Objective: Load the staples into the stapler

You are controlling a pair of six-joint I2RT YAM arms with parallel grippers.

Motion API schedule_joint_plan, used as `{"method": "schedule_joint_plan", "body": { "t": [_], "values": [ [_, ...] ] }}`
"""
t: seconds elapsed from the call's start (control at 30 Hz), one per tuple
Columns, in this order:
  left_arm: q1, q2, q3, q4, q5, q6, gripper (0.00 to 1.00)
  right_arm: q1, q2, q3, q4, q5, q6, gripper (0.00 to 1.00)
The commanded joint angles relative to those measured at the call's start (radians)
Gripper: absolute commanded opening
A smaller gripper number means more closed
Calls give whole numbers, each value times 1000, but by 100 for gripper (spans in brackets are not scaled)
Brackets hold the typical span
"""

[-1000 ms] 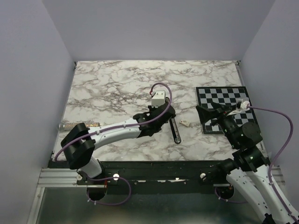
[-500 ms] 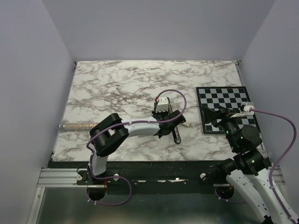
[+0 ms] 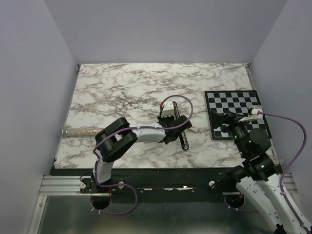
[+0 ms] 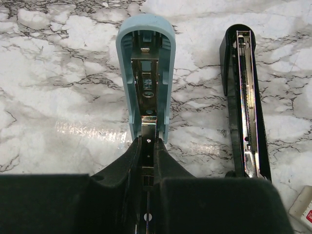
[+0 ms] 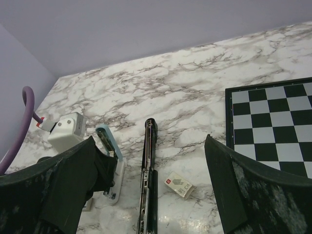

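High above the desk (image 3: 112,92), the right arm's jaws stand wide and empty, to the right of the black stapler (image 4: 246,112). The left arm's jaws are narrow, at the metal channel of an open light-blue stapler (image 4: 126,73) just left of the black one. A small white box (image 5: 179,184) lies right of the stapler. The staples themselves cannot be made out.

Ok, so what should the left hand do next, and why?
Probably stay at the light-blue stapler and load the staples there: its silver channel lies open, where the left hand sits with jaws nearly together. Whether it grips staples, I cannot tell.
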Motion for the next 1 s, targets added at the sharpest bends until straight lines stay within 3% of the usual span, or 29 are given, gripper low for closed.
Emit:
{"method": "schedule_joint_plan", "body": {
  "t": [0.0,0.13,0.2,0.33,0.63,0.8,0.97],
  "values": [
    [1,7,-43,130,-18,57,0,3,7,-16,-3,-10,0,100],
    [-1,0,-56,142,-4,68,6,3,9,-18,2,-14,0,100],
    [-3,-9,-60,133,-1,58,20,3,12,-18,3,-19,-3,100],
    [-7,-40,-91,136,5,33,28,3,16,-13,3,-28,-7,100],
    [-12,-121,-103,118,23,27,64,3,18,-6,3,-51,-21,100],
    [-15,-238,-128,82,68,10,86,3,42,17,-8,-89,-35,100],
    [-13,-376,-192,105,143,80,99,3,113,60,-50,-146,-41,100]
  ]
}}
